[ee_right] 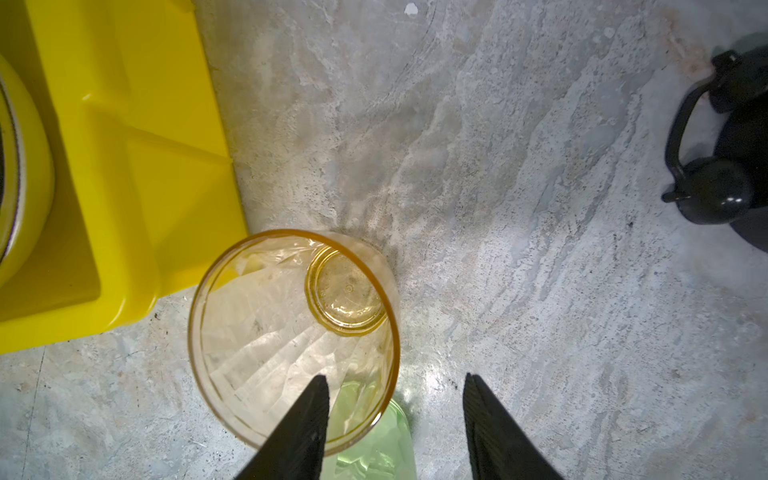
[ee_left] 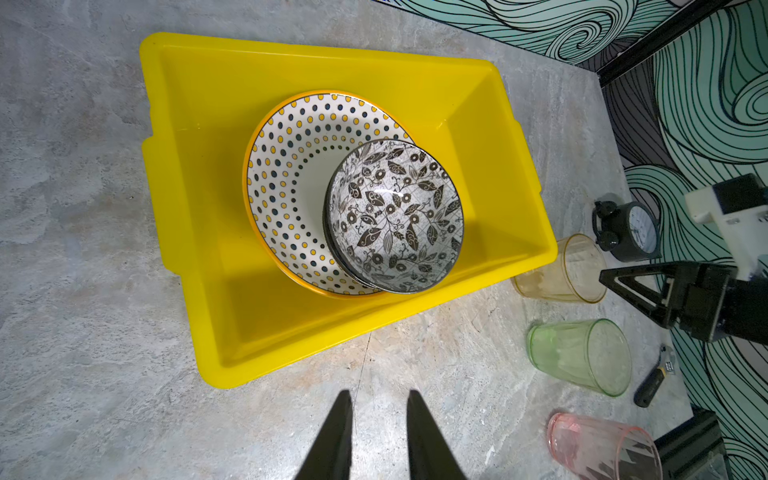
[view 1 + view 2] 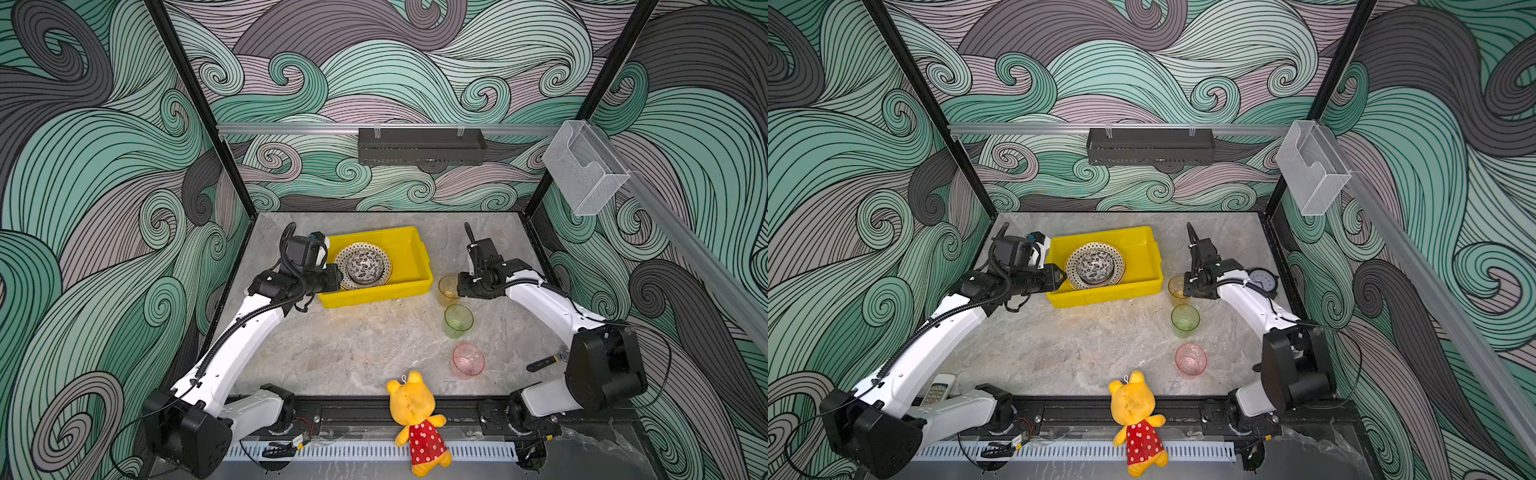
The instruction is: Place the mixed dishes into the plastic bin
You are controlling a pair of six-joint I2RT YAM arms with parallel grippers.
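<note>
Straddles the rim of the translucent amber plastic cup [image 1: 270,332], just beside the bright yellow plastic bin [image 1: 158,124], with the right gripper [image 1: 395,375] open. Holds the left gripper [image 2: 379,392] slightly parted, empty, over the worktop [image 2: 104,291].

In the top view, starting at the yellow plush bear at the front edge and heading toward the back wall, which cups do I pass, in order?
yellow plush bear → pink cup → green cup → amber cup, the farthest of the three.
</note>
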